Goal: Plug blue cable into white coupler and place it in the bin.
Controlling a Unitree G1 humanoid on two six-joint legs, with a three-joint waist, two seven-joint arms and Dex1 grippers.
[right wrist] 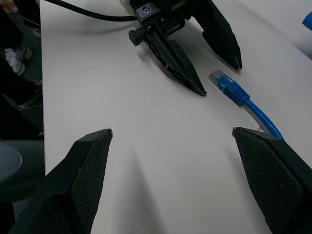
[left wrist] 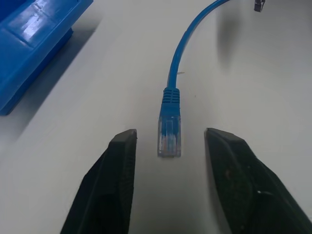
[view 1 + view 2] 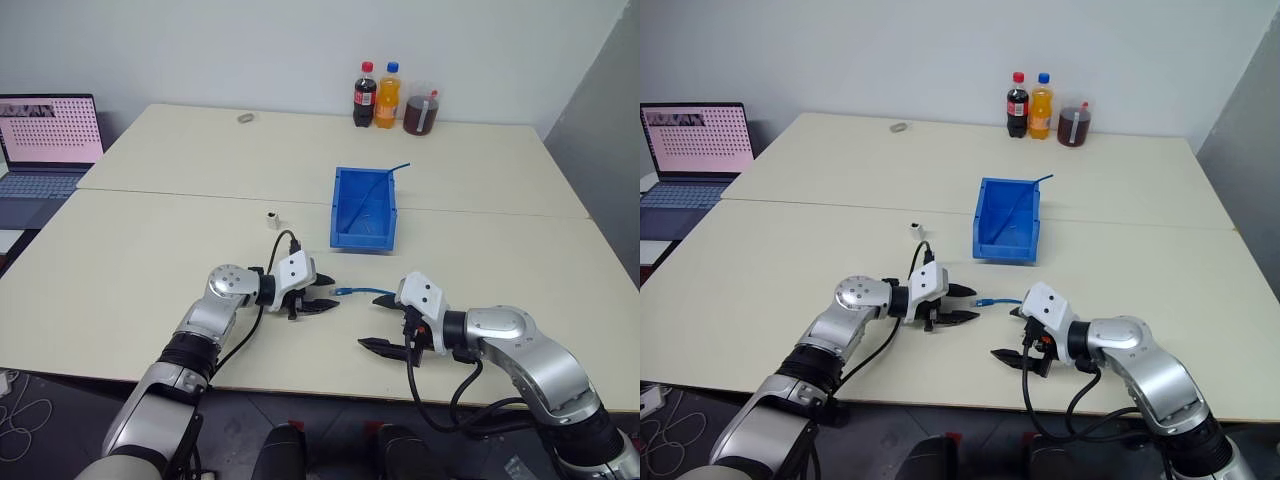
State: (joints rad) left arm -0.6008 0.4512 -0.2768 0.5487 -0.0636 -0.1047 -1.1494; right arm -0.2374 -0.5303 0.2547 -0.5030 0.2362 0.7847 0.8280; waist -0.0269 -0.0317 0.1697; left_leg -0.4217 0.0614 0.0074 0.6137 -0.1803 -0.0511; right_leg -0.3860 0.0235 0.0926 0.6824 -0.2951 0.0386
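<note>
The blue cable (image 3: 365,292) lies on the table between my two grippers, its clear plug (image 2: 169,138) pointing toward my left arm. My left gripper (image 2: 171,132) is open, its fingertips on either side of the plug with gaps on both sides. The cable runs under my right gripper (image 1: 171,131), which is wide open over bare table with nothing between its fingers. The white coupler (image 3: 272,217) stands alone on the table beyond the left gripper. The bin (image 3: 365,207) sits further back, to the right of the coupler.
A thin blue wire (image 3: 387,183) leans out of the bin's back right corner. Two soda bottles (image 3: 377,95) and a cup of dark liquid (image 3: 421,110) stand at the far edge, with a small grey ring (image 3: 244,118) to their left. An open laptop (image 3: 48,140) sits at the far left.
</note>
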